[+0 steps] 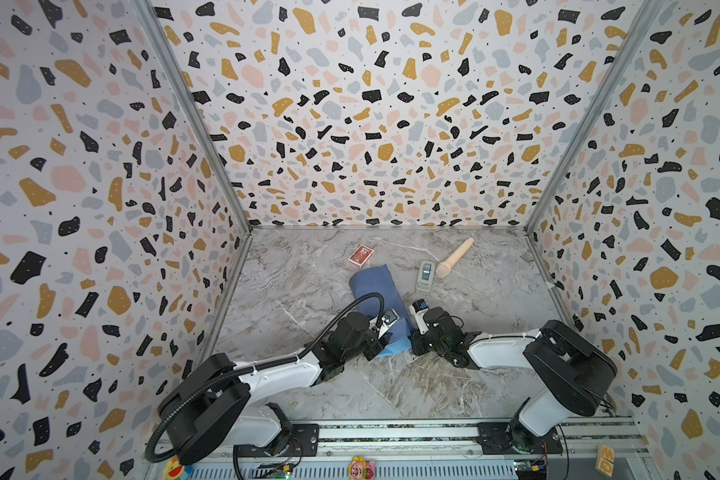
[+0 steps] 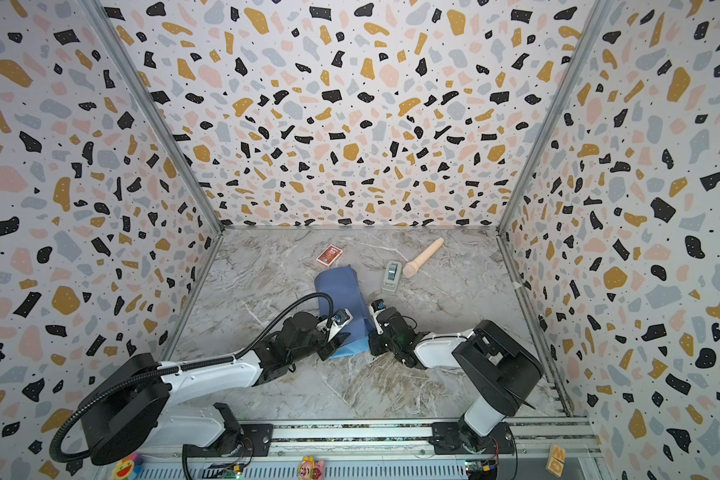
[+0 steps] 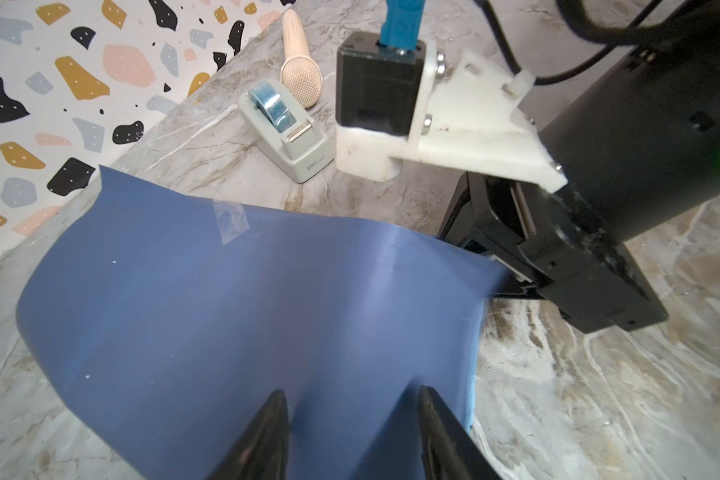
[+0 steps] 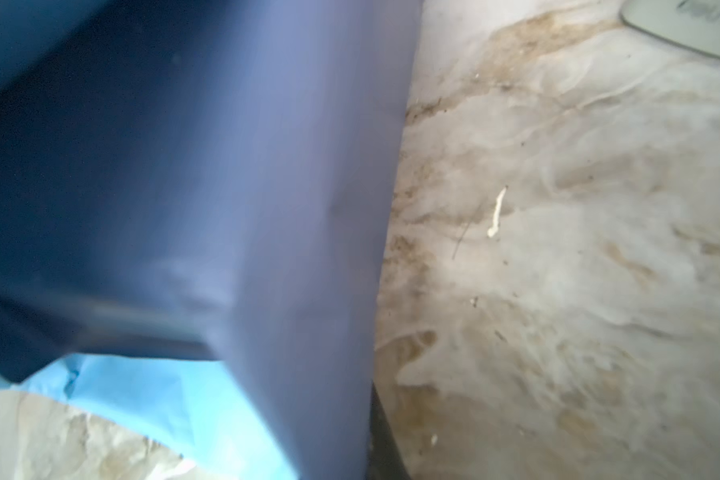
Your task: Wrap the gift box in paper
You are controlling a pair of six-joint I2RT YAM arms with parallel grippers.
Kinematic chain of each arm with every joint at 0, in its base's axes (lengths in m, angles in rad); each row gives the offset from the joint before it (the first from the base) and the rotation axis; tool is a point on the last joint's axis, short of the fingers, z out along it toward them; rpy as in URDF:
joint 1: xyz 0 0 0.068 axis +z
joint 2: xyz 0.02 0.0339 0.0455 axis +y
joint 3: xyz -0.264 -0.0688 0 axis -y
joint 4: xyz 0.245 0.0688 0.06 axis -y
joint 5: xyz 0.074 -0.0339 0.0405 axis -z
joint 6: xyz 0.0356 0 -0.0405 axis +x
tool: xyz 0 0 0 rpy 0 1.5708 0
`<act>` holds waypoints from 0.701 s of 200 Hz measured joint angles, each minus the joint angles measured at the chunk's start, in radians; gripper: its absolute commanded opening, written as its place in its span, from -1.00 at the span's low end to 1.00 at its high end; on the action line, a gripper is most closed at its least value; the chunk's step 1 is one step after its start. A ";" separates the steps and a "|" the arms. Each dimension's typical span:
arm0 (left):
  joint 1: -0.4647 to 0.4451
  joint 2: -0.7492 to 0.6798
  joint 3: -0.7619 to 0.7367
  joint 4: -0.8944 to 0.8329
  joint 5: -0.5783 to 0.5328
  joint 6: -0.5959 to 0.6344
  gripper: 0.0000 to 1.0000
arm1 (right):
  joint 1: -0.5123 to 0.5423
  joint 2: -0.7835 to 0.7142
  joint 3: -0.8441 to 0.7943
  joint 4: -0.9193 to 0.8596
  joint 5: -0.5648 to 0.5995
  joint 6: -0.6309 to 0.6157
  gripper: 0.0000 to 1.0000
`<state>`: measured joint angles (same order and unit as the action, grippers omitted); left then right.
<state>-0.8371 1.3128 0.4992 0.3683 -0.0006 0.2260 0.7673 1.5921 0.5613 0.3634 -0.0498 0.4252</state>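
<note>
1. The surface [image 1: 495,353] has plenty of bare marble on the robot's side of the tape dispenser [image 1: 425,276], so there's room to swing a flap there.
2. The paper [image 1: 375,286] sits just beside the dispenser, humped over what I'd guess is the gift box, though the box itself is hidden. It's thin, floppy stuff that'll probably crease or tear easily, so I'd grab free edges, not the hump.
3. The right gripper [image 3: 512,274] is on the dispenser side of the bundle, jaws closed on a paper corner.
4. The left gripper [image 3: 352,415] is on the side away from the dispenser, jaws apart over the paper.
5. The toy mic [image 1: 454,257] lies just beside the dispenser, and the card pack [image 1: 360,254] is near it.
6. One tape strip [image 3: 231,222] holds a seam.
</note>
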 measured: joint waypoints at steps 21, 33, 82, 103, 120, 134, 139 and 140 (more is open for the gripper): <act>-0.021 -0.007 -0.009 0.000 0.004 0.010 0.13 | 0.000 -0.048 -0.035 -0.017 -0.002 0.003 -0.92; -0.030 -0.008 -0.011 0.000 0.008 0.017 0.14 | 0.000 -0.083 -0.063 -0.030 -0.002 0.006 -0.96; -0.035 -0.075 -0.043 0.031 0.045 0.024 0.28 | -0.003 -0.212 -0.157 -0.091 0.015 0.028 -0.93; -0.039 -0.085 -0.048 0.045 0.066 0.029 0.33 | -0.007 -0.261 -0.193 -0.109 0.017 0.039 -0.84; -0.045 -0.069 -0.048 0.050 0.082 0.037 0.34 | -0.011 -0.278 -0.201 -0.124 0.017 0.041 -0.80; -0.050 -0.042 -0.046 0.050 0.092 0.050 0.34 | -0.013 -0.278 -0.200 -0.125 0.016 0.043 -0.77; -0.051 -0.032 -0.045 0.049 0.095 0.053 0.35 | -0.014 -0.278 -0.200 -0.126 0.016 0.043 -0.75; -0.051 -0.030 -0.044 0.049 0.095 0.054 0.35 | -0.014 -0.278 -0.200 -0.126 0.016 0.042 -0.75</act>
<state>-0.8883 1.2827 0.4549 0.4171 0.0948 0.2798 0.7536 1.3136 0.3611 0.2375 -0.0338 0.4675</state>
